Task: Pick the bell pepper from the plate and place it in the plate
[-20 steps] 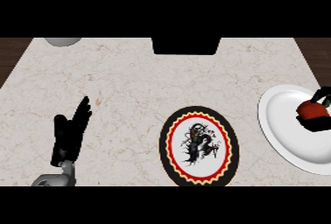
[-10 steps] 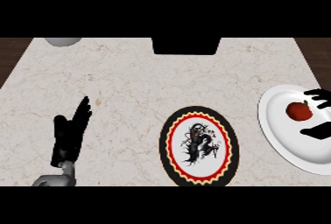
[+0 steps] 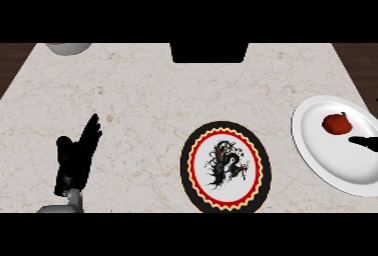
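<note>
A red bell pepper (image 3: 337, 123) lies on the white plate (image 3: 323, 160) at the counter's right edge, uncovered and touched by nothing. Of my right hand (image 3: 363, 142) only a straight dark fingertip shows at the right border, over the white plate and just below and right of the pepper, holding nothing. A black-rimmed plate (image 3: 226, 145) with a red and yellow border and a dark figure sits at the centre front. My left hand (image 3: 77, 161) rests open at the lower left, fingers straight and pointing up.
A grey bowl (image 3: 68, 47) is cut off by the top left corner. A black block (image 3: 210, 52) stands at the counter's far edge, in the middle. Dark floor shows beyond the counter's left and right sides.
My right hand has let go of the pepper and drawn back to the right, almost out of view. The pepper stays on the white plate. The left hand has not moved.
</note>
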`<state>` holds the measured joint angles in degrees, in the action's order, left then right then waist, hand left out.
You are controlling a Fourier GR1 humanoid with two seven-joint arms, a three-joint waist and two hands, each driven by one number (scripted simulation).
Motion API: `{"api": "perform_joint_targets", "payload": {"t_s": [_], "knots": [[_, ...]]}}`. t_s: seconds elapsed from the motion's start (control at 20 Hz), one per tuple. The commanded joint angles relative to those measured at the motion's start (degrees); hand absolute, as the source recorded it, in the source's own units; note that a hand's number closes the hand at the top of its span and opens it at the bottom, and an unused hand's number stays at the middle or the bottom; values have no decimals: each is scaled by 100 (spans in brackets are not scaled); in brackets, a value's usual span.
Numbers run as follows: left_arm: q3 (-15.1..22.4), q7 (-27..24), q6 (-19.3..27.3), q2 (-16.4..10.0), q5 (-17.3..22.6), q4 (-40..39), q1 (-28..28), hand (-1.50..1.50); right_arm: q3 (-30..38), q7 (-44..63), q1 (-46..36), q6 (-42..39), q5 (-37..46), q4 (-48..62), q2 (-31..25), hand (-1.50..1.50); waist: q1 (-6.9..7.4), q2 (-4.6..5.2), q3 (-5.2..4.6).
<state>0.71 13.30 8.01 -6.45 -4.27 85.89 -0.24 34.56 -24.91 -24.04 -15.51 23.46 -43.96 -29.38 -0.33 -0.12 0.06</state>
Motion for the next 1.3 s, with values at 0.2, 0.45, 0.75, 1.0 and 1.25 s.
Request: {"api": "perform_joint_targets", "payload": {"t_s": [0.2,0.45,0.75,1.0,1.25], "knots": [[-115,-246,-105,-61,-46,-319,-32,0,380,-341,225,-1016,-985,412,-404,-150,43,15,-5],[-39,-193,-113,62,-71,-220,-154,0,224,-1176,42,-1146,-1031,1322,-701,-150,80,26,-1],[-117,-41,-152,57,-75,-194,-249,0,-67,-1504,617,-937,-1212,842,-429,-150,33,9,-6],[-275,-292,-85,78,-128,-722,-542,0,-292,-1232,333,-279,-1089,1123,-445,-150,46,18,-5],[-145,-74,-65,170,-184,-367,-370,0,-369,-1699,93,100,-957,2020,-637,-150,79,27,-1]]}}
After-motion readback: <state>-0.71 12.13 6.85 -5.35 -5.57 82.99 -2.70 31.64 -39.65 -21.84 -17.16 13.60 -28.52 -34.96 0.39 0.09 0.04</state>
